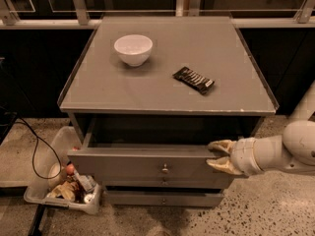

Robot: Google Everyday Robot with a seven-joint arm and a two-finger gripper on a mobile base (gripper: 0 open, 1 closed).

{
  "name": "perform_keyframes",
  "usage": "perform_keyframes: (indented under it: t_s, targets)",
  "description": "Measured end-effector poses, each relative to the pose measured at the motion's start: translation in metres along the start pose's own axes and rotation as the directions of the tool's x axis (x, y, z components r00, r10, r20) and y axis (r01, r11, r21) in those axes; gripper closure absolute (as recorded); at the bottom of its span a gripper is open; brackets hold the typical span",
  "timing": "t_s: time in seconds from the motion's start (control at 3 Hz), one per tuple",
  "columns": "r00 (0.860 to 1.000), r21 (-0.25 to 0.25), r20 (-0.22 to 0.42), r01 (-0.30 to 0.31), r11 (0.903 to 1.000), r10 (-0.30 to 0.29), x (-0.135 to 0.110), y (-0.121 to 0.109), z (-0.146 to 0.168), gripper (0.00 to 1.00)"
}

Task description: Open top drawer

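Camera view looks down on a grey bench [123,90] with drawers beneath it. At the far left, on the speckled floor, a clear plastic bin [43,193] holds a jumble of small items, and a black cable [35,154] loops across the floor just beside it. On the bench's left half sits a white bowl [133,49], upright. Below the bench's front edge the top drawer [123,167] stands pulled partway out, its front panel well forward of the dark opening behind it and a small round knob [165,169] at its centre. A lower drawer [147,199] shows under it, set further back. Right of the bowl and well apart from it, a dark wrapped snack bar [194,79] lies flat at an angle. At the top drawer's right end is the gripper [210,155], released, its fingers [222,145] spread apart, one at the panel's top rim and the other against its front face. The white arm [280,154] reaches in from the right edge.
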State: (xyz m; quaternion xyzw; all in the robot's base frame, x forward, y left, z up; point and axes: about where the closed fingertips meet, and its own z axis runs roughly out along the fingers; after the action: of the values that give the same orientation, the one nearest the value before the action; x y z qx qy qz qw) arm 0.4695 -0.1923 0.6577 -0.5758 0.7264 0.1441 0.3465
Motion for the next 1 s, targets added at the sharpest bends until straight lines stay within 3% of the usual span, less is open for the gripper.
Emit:
perform_keyframes:
  t_s: [0.67, 1.0]
  targets:
    - [1.0, 0.0, 0.0, 0.0, 1.0, 0.0, 0.0, 0.0, 0.0, 0.34]
    - [1.0, -0.067, 0.023, -0.016, 0.9977, 0.017, 0.013, 0.009, 0.005, 0.11]
